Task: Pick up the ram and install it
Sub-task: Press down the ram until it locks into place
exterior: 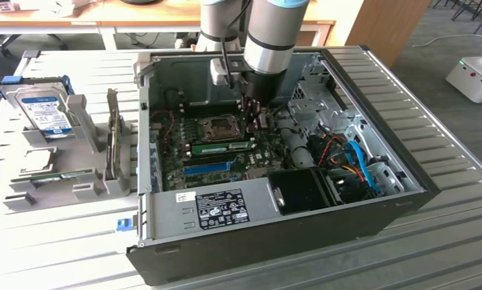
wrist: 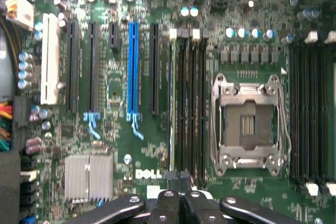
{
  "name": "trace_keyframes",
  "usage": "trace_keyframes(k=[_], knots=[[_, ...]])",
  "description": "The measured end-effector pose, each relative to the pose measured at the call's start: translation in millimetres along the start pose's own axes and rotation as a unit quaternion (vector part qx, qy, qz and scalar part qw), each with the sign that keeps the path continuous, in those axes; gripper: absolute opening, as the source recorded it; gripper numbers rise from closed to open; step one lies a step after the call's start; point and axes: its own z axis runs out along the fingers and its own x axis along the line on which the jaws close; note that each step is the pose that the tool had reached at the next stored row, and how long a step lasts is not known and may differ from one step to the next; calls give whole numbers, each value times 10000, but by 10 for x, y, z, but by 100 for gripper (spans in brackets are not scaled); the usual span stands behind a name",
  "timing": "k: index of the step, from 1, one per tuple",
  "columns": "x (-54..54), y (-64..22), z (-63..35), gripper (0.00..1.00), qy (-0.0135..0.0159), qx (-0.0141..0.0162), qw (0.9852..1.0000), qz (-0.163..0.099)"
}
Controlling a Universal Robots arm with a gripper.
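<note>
Arm: reaches down from the top of the exterior view into the open computer case point(exterior: 402, 199), which lies on its side on the slatted tabletop point(exterior: 55, 254).
Pincer point(wrist: 178, 203): pressed together, its black fingers point(wrist: 163, 211) meeting just above the motherboard point(wrist: 115, 66); in the exterior view it sits beside the CPU socket point(exterior: 222, 125).
Ram point(exterior: 222, 148): a green stick with a white label lies seated across the board just below the socket in the exterior view. In the wrist view a thin edge stands in the slot point(wrist: 170, 108) nearest the black expansion slots, in line with the closed pincer tips; whether the tips touch it cannot be told.
Memory slots: 4 black slots run side by side next to the socket point(wrist: 247, 124) in the wrist view.
Holder rack point(exterior: 80, 157): on the exterior view's left, carrying a silver hard drive point(exterior: 43, 112) with a blue label and another green stick point(exterior: 60, 178) lying low in it.
</note>
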Motion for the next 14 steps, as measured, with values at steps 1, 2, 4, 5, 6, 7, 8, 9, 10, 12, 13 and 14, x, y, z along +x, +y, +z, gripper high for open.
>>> trace_keyframes(k=[1, 2, 4, 5, 6, 7, 8, 9, 10, 12, 13, 14], knots=[[0, 32, 2, 11, -1, 0, 10000, 1], [0, 63, 4, 11, -1, 0, 10000, 1], [1, 123, 9, 11, -2, 0, 10000, 0], [1, 151, 11, 11, -2, 0, 10000, 1], [1, 177, 12, 11, -2, -1, 10000, 1], [2, 202, 13, 11, -1, -3, 10000, 1], [2, 225, 15, 11, -1, -4, 10000, 1], [3, 247, 16, 11, -1, -5, 10000, 1], [3, 273, 18, 11, -1, -7, 10000, 1], [3, 324, 20, 11, -1, -10, 10000, 1], [4, 351, 22, 11, -1, -12, 10000, 1], [4, 378, 23, 11, -1, -14, 10000, 1]])
